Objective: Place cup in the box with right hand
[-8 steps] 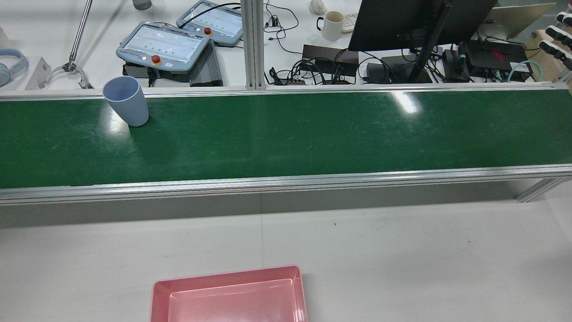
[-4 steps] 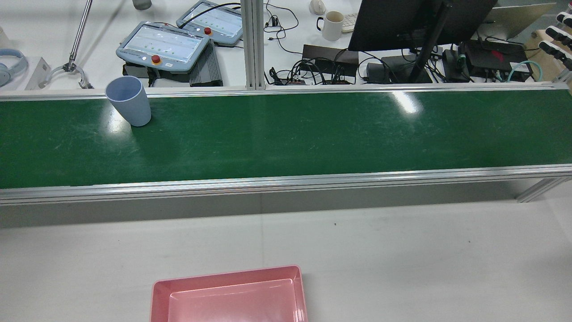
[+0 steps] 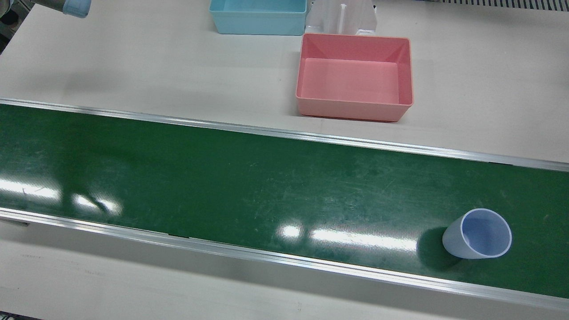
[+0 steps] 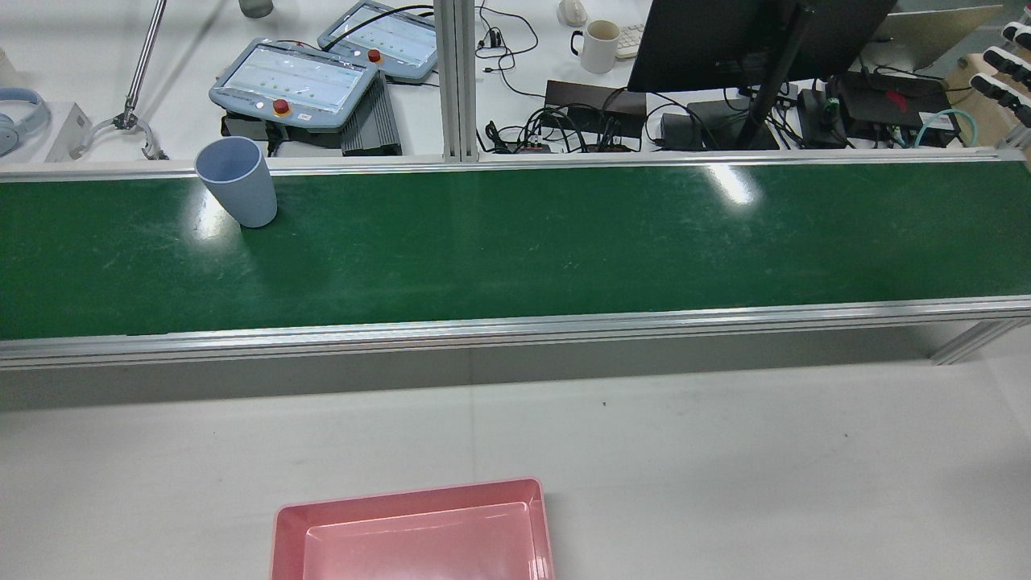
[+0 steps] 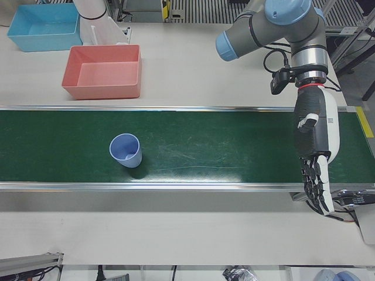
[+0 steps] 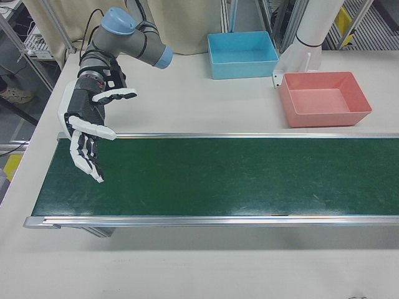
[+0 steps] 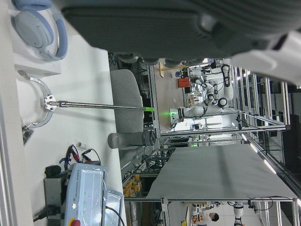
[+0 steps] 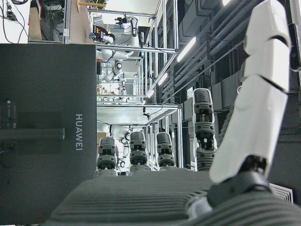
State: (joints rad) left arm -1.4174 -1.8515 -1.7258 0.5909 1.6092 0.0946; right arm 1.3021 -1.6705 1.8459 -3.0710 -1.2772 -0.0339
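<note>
Conveyor belt (image 3: 249,186): long flat band of dark green, glossy and finely scratched, with bright glare patches; framed along both long edges by ribbed aluminium rails.
Table (image 3: 133,66): matte off-white top on the robot's side of the belt, carrying both boxes.
Right arm (image 6: 128,34): grey tubular links with light blue joint caps, at the right end of the belt.
Left arm (image 5: 275,26): same build, at the left end of the belt.
Pink box (image 3: 354,75): rectangular smooth plastic bin with sloped walls and a rolled rim; nothing in it; stands on the table just beyond the belt's rail.
Blue box (image 3: 258,17): rectangular light blue plastic bin, farther back beside the pink one; the visible part of its interior holds nothing.
Right hand (image 6: 87,134): white and black segmented fingers spread apart, gripping nothing, poised over the belt's right end, well apart from the cup.
Left hand (image 5: 314,158): fingers extended nearly level and apart, gripping nothing, at the belt's near rail.
Cup (image 3: 478,234): pale blue tapered tumbler, smooth matte plastic, handleless; upright on the belt's left half near the operators' rail; nothing in it.
</note>
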